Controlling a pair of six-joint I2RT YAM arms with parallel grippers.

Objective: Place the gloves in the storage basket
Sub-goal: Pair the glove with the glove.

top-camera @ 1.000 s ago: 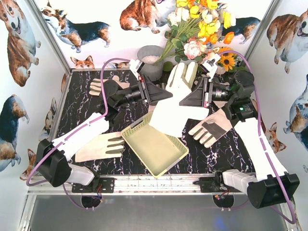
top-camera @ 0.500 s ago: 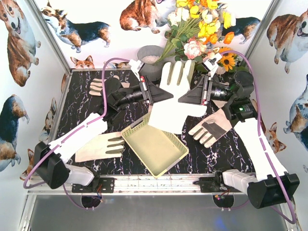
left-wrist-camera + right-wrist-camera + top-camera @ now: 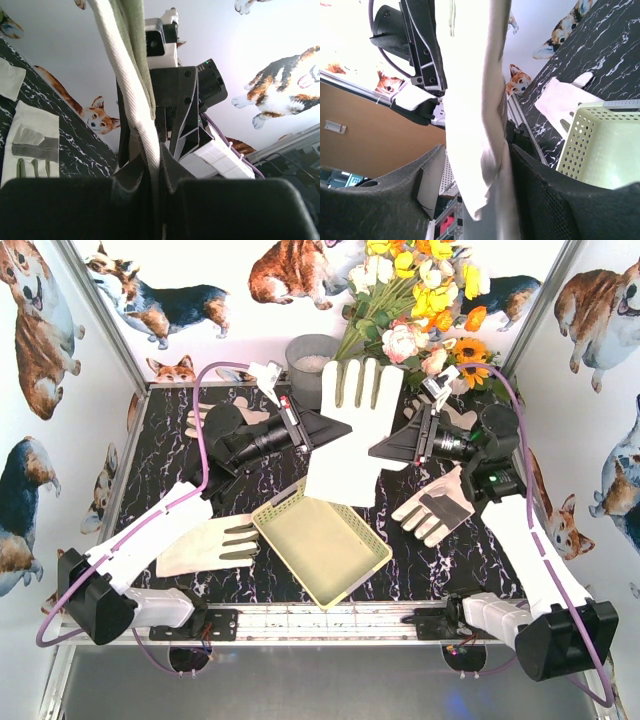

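One glove (image 3: 355, 435) is held upright in the air at the far side of the basket (image 3: 322, 550), clamped by the left claw (image 3: 335, 432). The right claw (image 3: 372, 450) is parted around it. A second glove (image 3: 205, 545) is seen left of the basket, a third glove (image 3: 435, 505) right, a bucket (image 3: 310, 360) behind.

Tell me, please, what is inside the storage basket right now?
The storage basket shows only bare floor. The raised glove hangs over its far corner in the top view, so that part cannot be seen.

Grey bucket (image 3: 310, 358) at far edge of black marbled table (image 3: 160, 465), flower bouquet (image 3: 420, 290) beside; corgi-print walls (image 3: 45, 350).
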